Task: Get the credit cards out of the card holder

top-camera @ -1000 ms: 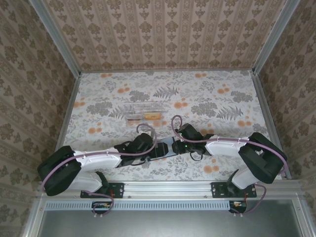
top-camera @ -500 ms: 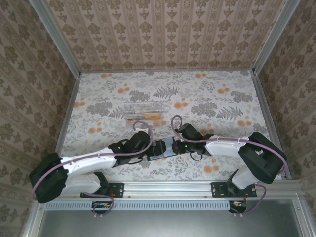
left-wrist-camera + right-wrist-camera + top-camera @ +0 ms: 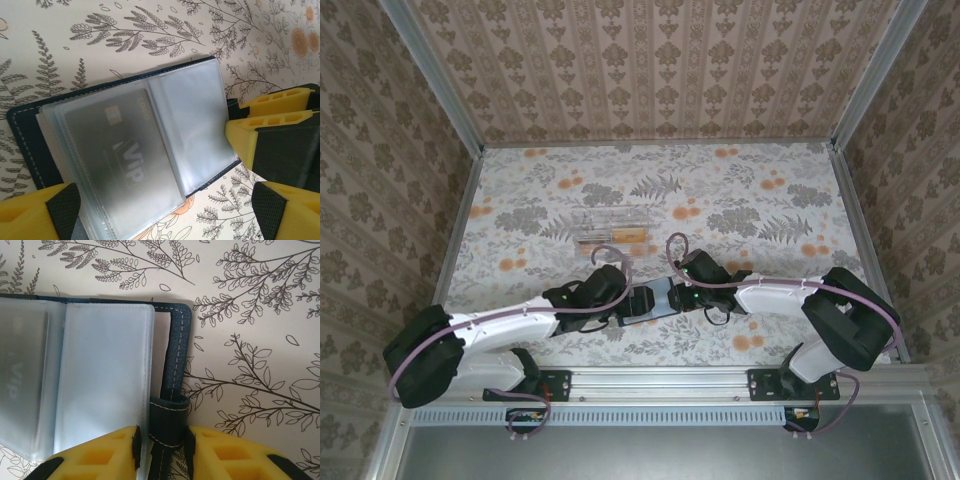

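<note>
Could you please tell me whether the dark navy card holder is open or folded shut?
Open: the dark navy card holder lies spread flat, clear plastic sleeves exposed, a grey VIP card inside one.

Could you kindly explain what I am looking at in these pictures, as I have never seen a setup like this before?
These are two robot arms, the left arm and the right arm, bolted at the near edge of a flower-patterned table. The wide picture comes from a fixed camera above and behind them. The two close-ups come from a camera on each wrist. On the table lie a clear plastic box and an open navy card holder with see-through sleeves. A grey VIP card sits in one sleeve. The right hand is clamped on the holder's stitched edge tab. The left hand is open, its yellow fingers wide apart near the sleeves.
</note>
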{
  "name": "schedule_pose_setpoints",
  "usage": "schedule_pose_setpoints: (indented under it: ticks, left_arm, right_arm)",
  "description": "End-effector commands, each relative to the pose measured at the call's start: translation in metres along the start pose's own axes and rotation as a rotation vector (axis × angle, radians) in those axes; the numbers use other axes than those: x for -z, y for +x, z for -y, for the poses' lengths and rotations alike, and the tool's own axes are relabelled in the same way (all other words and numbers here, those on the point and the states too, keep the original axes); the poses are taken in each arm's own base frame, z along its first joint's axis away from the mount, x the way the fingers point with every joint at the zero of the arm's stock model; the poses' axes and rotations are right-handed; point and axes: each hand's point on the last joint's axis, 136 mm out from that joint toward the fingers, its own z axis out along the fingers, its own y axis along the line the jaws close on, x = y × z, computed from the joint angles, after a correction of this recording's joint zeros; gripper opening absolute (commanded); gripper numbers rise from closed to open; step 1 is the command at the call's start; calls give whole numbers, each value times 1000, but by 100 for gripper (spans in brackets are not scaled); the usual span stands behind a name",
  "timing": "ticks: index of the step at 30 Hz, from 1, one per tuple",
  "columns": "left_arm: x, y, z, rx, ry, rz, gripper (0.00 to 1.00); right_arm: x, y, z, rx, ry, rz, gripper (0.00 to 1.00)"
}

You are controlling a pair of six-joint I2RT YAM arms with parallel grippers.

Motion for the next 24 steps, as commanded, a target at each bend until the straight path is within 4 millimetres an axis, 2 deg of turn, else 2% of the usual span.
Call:
schedule_pose_setpoints:
  ticks: [1,6,14,24]
  left_arm:
    - [-2,-6,14,-4,52,6,91]
    - [-8,-2,12,1,39,-16,91]
    - [-13,5,-3,22,-41,-49,90]
    - [-24,8,5,22,-11,-76,90]
  right_arm:
    - [-10,15,-2,-12,-13,-65,33]
    - [-10,15,-2,-13,-14,-66,33]
    - [-9,16,-1,-12,-10,-65,33]
    - [-9,15,-1,-13,-13,-65,33]
